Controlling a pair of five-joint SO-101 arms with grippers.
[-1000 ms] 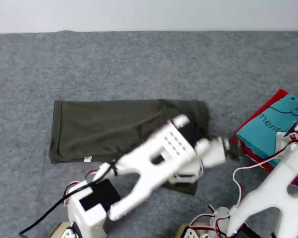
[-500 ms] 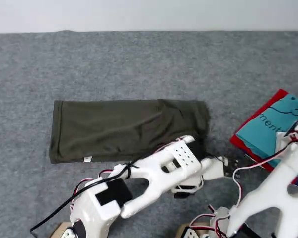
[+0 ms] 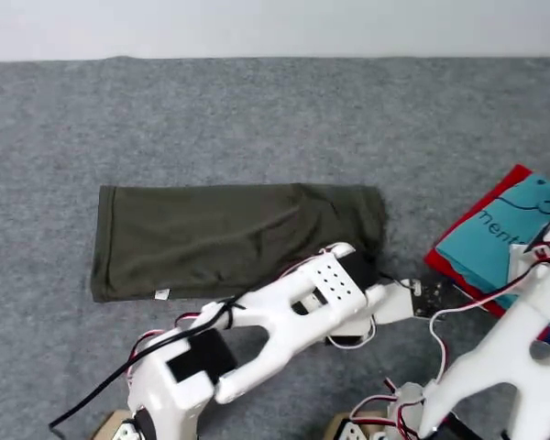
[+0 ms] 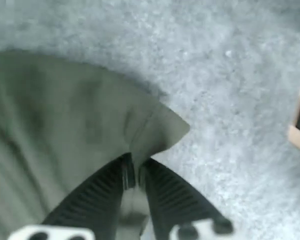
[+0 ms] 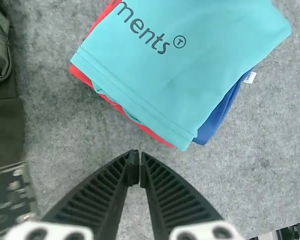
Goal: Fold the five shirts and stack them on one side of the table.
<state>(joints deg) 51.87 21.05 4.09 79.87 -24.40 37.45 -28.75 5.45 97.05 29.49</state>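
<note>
An olive shirt (image 3: 229,238), folded into a long strip, lies across the middle of the grey table. My left arm stretches low over its near right end, and the left gripper (image 3: 431,295) ends just short of the stack. In the left wrist view that gripper (image 4: 132,170) is shut on a pointed corner of the olive shirt (image 4: 80,115). A stack of folded shirts (image 3: 490,238) rests at the table's right side, teal (image 5: 190,65) on top of red (image 5: 97,87) and blue (image 5: 225,110). My right gripper (image 5: 134,167) hangs shut and empty over bare table beside the stack.
The grey felt table (image 3: 257,119) runs back to a white wall (image 3: 275,27). The right arm's white body (image 3: 522,339) and its wires stand at the near right corner. The left arm's base (image 3: 174,385) sits at the near edge.
The left arm has dropped lower and swung toward the near edge, and its gripper has just shut on the olive corner. The olive flap that showed under it is now hidden. The right arm has not moved.
</note>
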